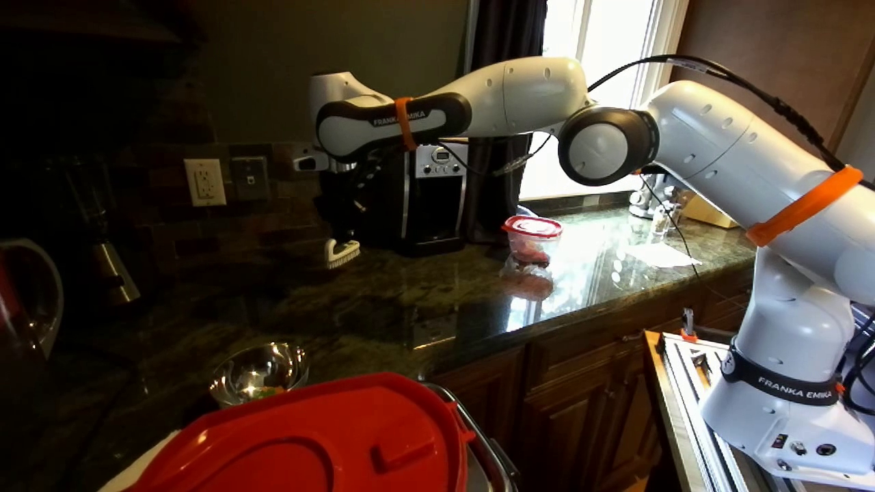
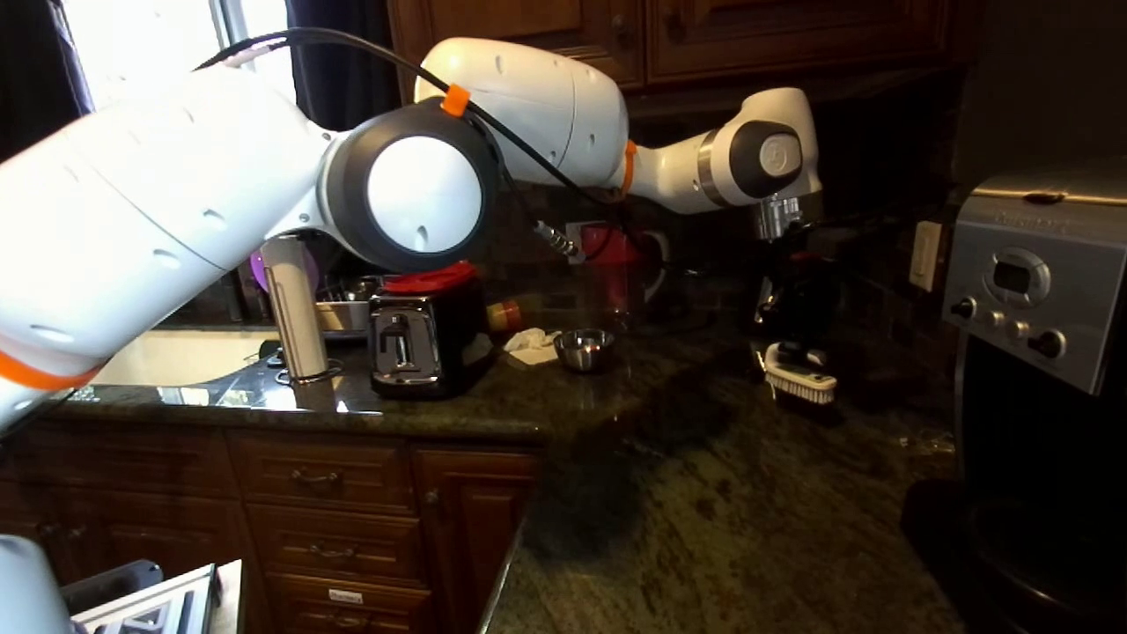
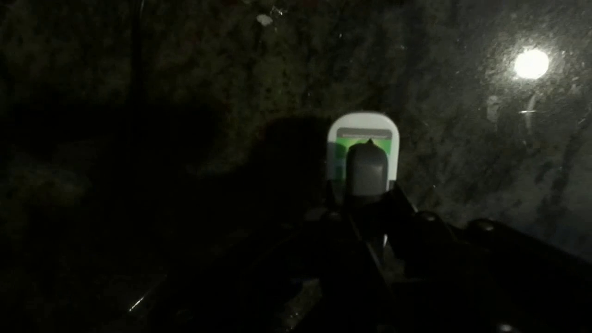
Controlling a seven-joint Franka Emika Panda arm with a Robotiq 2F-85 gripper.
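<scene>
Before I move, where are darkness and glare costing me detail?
In the wrist view, the gripper is nearly black, the brush clearer, and a round glare whitens part of the counter; in both exterior views, the gripper is dark on dark; in an exterior view, the window is blown out.

A white scrub brush (image 2: pixel 797 372) is held by its grey, rounded handle (image 3: pixel 367 169), which stands uppermost; the pale bristles (image 2: pixel 806 393) face down. The wrist view looks onto the top of the brush's white body, round at the end, with a green label (image 3: pixel 342 143) partly covered by the handle. In both exterior views it is left of the coffee maker (image 1: pixel 441 205), over the dark countertop (image 2: pixel 696 528); whether the bristles touch that surface is hard to tell.
</scene>
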